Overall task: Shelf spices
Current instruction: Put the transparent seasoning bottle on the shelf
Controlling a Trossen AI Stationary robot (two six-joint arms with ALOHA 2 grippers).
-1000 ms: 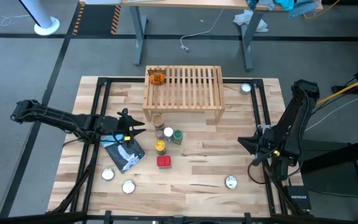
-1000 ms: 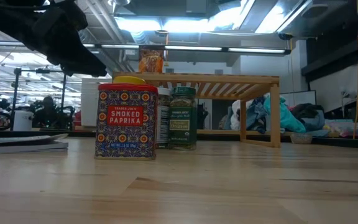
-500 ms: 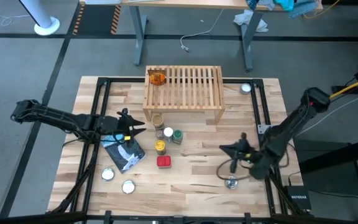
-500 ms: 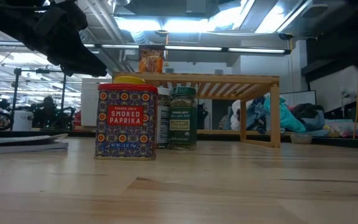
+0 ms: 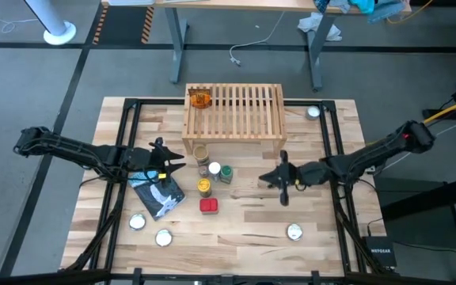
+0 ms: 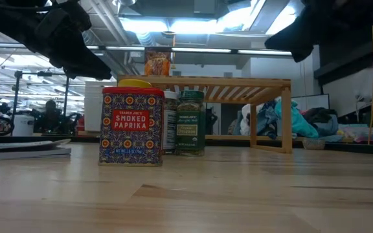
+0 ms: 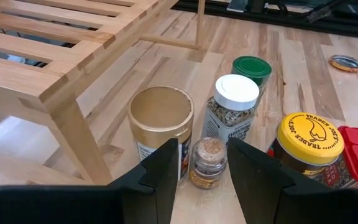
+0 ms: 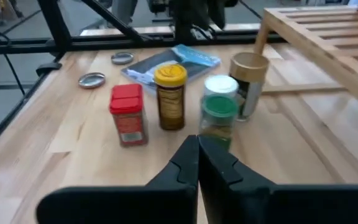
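Note:
The spices stand in a cluster in front of the light-wood shelf (image 5: pixel 234 111): a tan-lid jar (image 7: pixel 160 112), a white-lid jar (image 7: pixel 235 93), a green-lid jar (image 7: pixel 252 67), a yellow-lid jar (image 7: pixel 308 134), a red tin (image 5: pixel 209 206) and a small clear jar (image 7: pixel 207 163). An orange packet (image 5: pixel 201 100) stands on the shelf's far left corner. My left gripper (image 5: pixel 182 162) hovers open just left of the cluster, pointing at the small clear jar. My right gripper (image 5: pixel 264 179) is shut with nothing in it and hangs above the table to the right of the cluster.
A blue-and-white pouch (image 5: pixel 158 192) lies below my left gripper. Flat silver discs lie at the near left (image 5: pixel 137 222) and near right (image 5: pixel 294 232), and a small low tub at the far right (image 5: pixel 313 112). Bare tabletop stretches between the cluster and the right edge.
My right gripper has swung from the table's right edge toward the left, nearing the spice cluster, sinking a little and rolling about its own line. The left arm and the spices have kept still.

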